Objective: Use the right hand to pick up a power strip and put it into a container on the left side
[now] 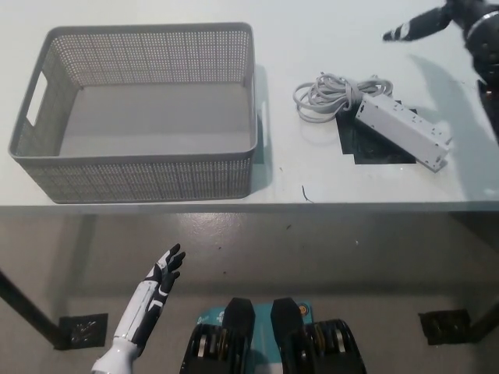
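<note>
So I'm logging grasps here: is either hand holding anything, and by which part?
Nothing is held. The black right hand hovers open above the table, beyond the power strip. The white left hand rests open below the table edge.

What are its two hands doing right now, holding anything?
Left hand: open, empty, resting below the table edge.
Right hand: open, empty, above the table beyond the power strip.

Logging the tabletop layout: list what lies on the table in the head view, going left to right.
Grey basket → coiled cable → power strip, lying partly over a black patch; the right hand hovers above the far right.
</note>
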Controlling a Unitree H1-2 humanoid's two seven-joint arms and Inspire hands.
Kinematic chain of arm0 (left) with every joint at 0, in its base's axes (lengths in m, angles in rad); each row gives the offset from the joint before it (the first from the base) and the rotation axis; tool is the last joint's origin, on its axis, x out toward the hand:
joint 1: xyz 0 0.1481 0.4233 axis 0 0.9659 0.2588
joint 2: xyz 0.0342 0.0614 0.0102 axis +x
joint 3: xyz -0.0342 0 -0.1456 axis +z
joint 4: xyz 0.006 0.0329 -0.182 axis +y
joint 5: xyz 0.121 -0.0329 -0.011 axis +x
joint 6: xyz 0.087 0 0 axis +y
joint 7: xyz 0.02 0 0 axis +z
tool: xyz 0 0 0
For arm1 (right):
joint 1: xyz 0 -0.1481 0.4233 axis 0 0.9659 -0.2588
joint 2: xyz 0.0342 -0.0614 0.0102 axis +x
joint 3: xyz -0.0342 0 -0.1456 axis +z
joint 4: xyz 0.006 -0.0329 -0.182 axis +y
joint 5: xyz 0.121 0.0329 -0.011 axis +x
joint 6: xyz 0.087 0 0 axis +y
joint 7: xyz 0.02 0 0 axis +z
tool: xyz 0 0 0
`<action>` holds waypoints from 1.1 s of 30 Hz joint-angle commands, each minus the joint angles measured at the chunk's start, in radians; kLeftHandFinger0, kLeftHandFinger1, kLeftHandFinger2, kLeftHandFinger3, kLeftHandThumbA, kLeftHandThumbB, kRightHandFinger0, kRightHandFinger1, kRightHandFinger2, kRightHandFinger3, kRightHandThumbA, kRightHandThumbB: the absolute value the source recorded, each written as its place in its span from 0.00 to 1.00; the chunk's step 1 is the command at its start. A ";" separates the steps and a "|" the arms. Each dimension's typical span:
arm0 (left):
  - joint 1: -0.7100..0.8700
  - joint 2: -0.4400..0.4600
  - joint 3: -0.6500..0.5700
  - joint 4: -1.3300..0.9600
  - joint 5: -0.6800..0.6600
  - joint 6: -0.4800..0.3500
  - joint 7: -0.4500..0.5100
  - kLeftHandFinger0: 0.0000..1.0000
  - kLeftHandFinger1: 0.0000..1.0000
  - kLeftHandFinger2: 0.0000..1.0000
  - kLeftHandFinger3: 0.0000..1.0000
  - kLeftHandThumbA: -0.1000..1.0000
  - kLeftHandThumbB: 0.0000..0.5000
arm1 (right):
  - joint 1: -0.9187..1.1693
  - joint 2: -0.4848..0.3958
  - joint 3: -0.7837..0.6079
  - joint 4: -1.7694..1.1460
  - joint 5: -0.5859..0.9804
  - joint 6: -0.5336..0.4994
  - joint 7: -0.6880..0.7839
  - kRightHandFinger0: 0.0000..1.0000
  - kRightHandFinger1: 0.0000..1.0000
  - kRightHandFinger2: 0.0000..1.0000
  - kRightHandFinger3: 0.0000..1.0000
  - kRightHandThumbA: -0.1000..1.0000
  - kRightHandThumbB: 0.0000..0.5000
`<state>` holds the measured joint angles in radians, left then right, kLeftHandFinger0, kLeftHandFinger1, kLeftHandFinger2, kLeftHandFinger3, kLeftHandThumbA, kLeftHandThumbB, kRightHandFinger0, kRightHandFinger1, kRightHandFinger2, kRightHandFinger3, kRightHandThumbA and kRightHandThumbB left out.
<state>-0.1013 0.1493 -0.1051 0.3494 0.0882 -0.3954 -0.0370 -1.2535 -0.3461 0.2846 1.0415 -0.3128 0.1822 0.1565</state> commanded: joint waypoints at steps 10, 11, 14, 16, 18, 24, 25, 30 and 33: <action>-0.011 0.044 -0.009 -0.051 0.030 -0.074 -0.027 1.00 1.00 1.00 1.00 1.00 0.59 | -0.278 0.059 0.091 0.395 -0.043 -0.030 0.205 1.00 1.00 1.00 1.00 1.00 0.45; -0.012 0.044 -0.009 -0.051 0.030 -0.074 -0.027 1.00 1.00 1.00 1.00 1.00 0.59 | -0.272 0.060 0.107 0.398 -0.056 -0.036 0.201 1.00 1.00 1.00 1.00 1.00 0.44; -0.010 0.043 -0.009 -0.059 0.031 -0.071 -0.031 1.00 1.00 1.00 1.00 1.00 0.59 | -0.247 0.067 0.137 0.407 -0.070 -0.020 0.183 1.00 1.00 1.00 1.00 1.00 0.45; -0.011 0.042 -0.008 -0.060 0.038 -0.069 -0.029 1.00 1.00 1.00 1.00 1.00 0.60 | -0.233 0.070 0.161 0.407 -0.088 -0.026 0.165 1.00 1.00 1.00 1.00 1.00 0.44; -0.013 0.042 -0.006 -0.057 0.041 -0.073 -0.027 1.00 1.00 1.00 1.00 1.00 0.60 | -0.223 0.071 0.186 0.409 -0.101 -0.033 0.176 1.00 1.00 1.00 1.00 1.00 0.40; -0.011 0.041 -0.002 -0.060 0.039 -0.073 -0.032 1.00 1.00 1.00 1.00 1.00 0.60 | -0.208 0.078 0.233 0.419 -0.125 0.030 0.204 1.00 1.00 1.00 1.00 1.00 0.48; -0.013 0.042 -0.001 -0.061 0.039 -0.074 -0.032 1.00 1.00 1.00 1.00 1.00 0.60 | -0.208 0.078 0.239 0.420 -0.128 0.036 0.198 1.00 1.00 1.00 1.00 1.00 0.52; -0.008 0.047 0.004 -0.071 0.039 -0.065 -0.034 1.00 1.00 1.00 1.00 1.00 0.60 | -0.201 0.079 0.275 0.419 -0.153 0.013 0.205 1.00 1.00 1.00 1.00 1.00 0.44; -0.010 0.047 0.004 -0.075 0.037 -0.063 -0.037 1.00 1.00 1.00 1.00 1.00 0.59 | -0.197 0.080 0.266 0.420 -0.143 0.028 0.202 1.00 1.00 1.00 1.00 1.00 0.50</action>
<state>-0.1014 0.1802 -0.1071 0.3066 0.1230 -0.4264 -0.0637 -1.4108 -0.2543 0.5437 1.4629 -0.4320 0.2025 0.3477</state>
